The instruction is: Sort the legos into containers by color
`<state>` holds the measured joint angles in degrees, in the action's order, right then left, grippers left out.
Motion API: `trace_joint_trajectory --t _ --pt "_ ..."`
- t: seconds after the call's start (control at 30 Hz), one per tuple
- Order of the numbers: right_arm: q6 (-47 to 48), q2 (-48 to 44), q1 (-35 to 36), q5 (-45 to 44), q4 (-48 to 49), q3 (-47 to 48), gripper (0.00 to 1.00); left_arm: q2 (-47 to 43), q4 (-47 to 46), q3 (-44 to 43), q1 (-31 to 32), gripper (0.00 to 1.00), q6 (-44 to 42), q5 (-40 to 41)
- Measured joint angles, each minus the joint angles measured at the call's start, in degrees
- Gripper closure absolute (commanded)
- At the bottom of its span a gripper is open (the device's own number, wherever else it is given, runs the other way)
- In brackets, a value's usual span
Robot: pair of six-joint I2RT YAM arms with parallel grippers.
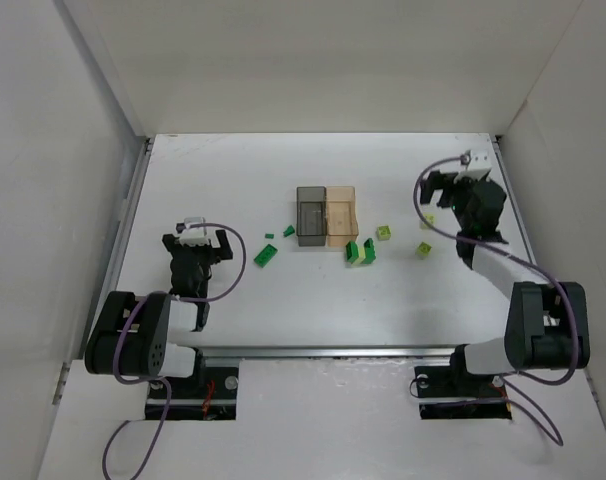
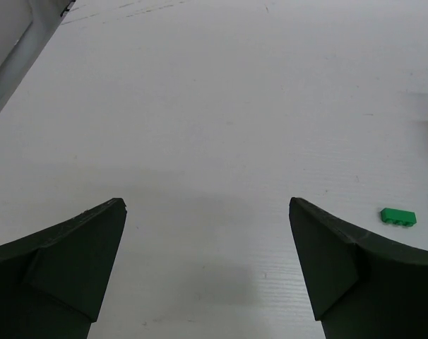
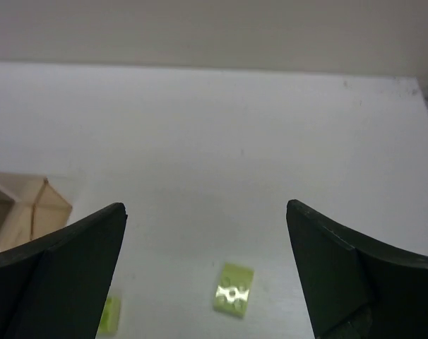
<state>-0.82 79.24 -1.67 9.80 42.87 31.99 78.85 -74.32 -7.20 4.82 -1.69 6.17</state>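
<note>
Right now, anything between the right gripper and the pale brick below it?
Nothing visible. The right gripper is open, and in the wrist view the pale brick lies on the table in line with the gap of its jaws. A second brick sits apart, to the side.

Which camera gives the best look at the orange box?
The top external view: the orange box shows whole, beside the grey box. The right wrist view catches only its corner; the left wrist view misses it.
</note>
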Motion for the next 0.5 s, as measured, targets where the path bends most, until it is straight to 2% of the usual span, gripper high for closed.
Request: trace_joint_trajectory --t 0.1,0.23,0.3,0.37,0.43,0.47,0.5 --pt "1.46 0.57 1.81 -3.39 -13.33 15.5 0.0 -0.02 0.0 0.02 0.0 0.0 -0.44 -0.66" --pt "12.35 -0.37 12.15 -18.62 -19.52 29.31 0.0 -1.42 1.03 0.11 0.0 0.0 -1.36 -2.95" --pt "20.81 -0.28 18.78 -27.34 -21.16 33.92 0.0 -9.62 10.29 -1.99 -0.07 0.0 -5.6 -8.57" --pt "26.62 1.7 23.34 -35.8 -22.27 38.93 0.0 -18.53 24.9 -10.38 1.01 0.0 -13.94 -18.93" --pt "24.7 5.2 24.02 -44.61 -24.98 45.09 0.0 -22.05 34.03 -21.92 3.54 0.0 -22.43 -26.47" --pt "21.9 7.23 22.77 -45.79 -29.18 49.05 0.0 -23.08 36.24 -26.64 4.74 0.0 -25.73 -28.72" --pt "18.18 9.33 20.59 -43.32 -35.82 53.66 0.0 -23.71 37.77 -30.14 5.86 0.0 -28.44 -30.23"
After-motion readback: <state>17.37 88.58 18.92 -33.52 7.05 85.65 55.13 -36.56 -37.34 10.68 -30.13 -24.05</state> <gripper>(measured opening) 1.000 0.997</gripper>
